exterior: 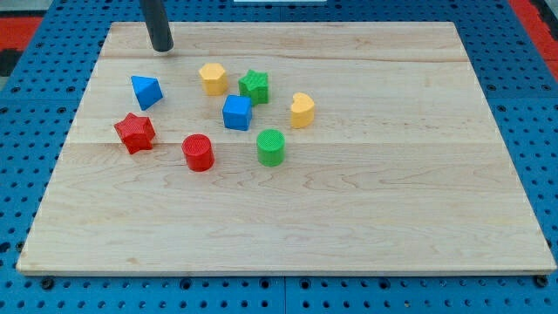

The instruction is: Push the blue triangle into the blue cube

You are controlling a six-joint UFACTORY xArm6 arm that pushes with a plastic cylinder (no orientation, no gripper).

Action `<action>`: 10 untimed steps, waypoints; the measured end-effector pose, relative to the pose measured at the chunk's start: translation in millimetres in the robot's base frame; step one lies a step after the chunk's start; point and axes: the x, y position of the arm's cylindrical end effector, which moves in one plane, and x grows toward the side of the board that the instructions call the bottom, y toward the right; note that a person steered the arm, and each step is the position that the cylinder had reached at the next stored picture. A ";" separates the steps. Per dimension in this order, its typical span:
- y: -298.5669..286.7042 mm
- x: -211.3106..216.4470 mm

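The blue triangle [146, 91] lies on the wooden board at the view's upper left. The blue cube [236, 112] sits to its right, about a hundred pixels away, with bare board between them. My tip [161, 49] stands on the board near the top edge, just above and slightly right of the blue triangle, not touching it.
A yellow hexagon [213, 78] and a green star [255, 85] sit above the cube. A yellow heart [302, 110] is to its right. A green cylinder [271, 146], a red cylinder [198, 152] and a red star [134, 133] lie below. The board [349, 218] rests on a blue pegboard.
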 end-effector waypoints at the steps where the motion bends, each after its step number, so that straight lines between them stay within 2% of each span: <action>1: -2.3 -3.8; 2: -5.7 -3.3; 3: -35.7 21.4; 4: -42.4 80.1; 5: -54.1 94.1; 6: -12.4 96.1; 9: 32.3 87.9; 10: 59.4 107.6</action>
